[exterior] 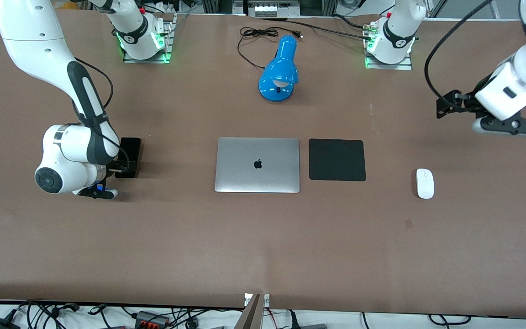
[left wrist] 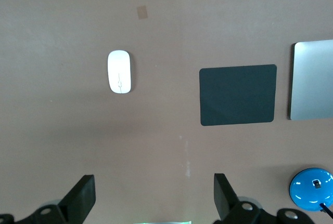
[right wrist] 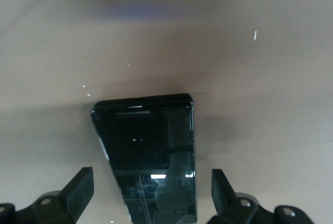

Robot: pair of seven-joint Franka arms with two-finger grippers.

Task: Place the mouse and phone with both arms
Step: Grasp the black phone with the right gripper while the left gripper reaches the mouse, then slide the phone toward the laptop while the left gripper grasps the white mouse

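The white mouse [exterior: 425, 183] lies on the brown table toward the left arm's end; it also shows in the left wrist view [left wrist: 119, 71]. My left gripper [exterior: 445, 107] [left wrist: 153, 195] is open and empty, up in the air over bare table beside the mouse. The black phone [exterior: 131, 147] lies flat toward the right arm's end, partly hidden by the right arm's wrist. In the right wrist view the phone [right wrist: 148, 146] lies between the fingers [right wrist: 78, 190] of my right gripper [right wrist: 152, 193], which is open and low over it.
A closed silver laptop [exterior: 257, 164] sits mid-table with a square black mat [exterior: 337, 160] beside it, between laptop and mouse. A blue desk lamp [exterior: 279, 71] with its cord stands closer to the arm bases. A small tape patch [exterior: 408, 223] lies near the mouse.
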